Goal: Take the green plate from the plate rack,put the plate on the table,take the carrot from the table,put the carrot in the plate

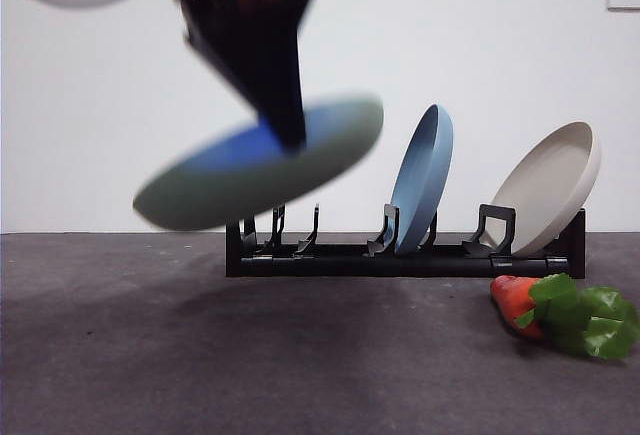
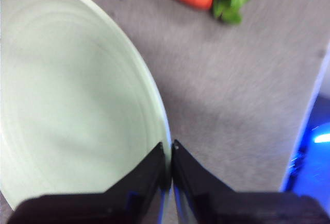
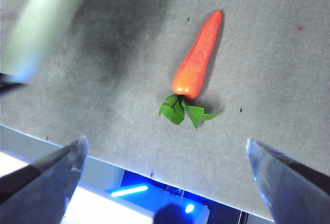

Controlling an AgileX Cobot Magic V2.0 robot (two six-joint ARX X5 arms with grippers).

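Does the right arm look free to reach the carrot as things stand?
Probably yes. The right gripper hangs open above the carrot, which lies alone on the bare table. The green plate, clamped in the left gripper, is off to one side.

We see a dark grey, mottled surface (image 1: 150, 355). On it stands the black plate rack (image 1: 400, 255) toward the back, and the carrot (image 1: 515, 300) lies just in front of the rack's right end, its green leaves pointing right.
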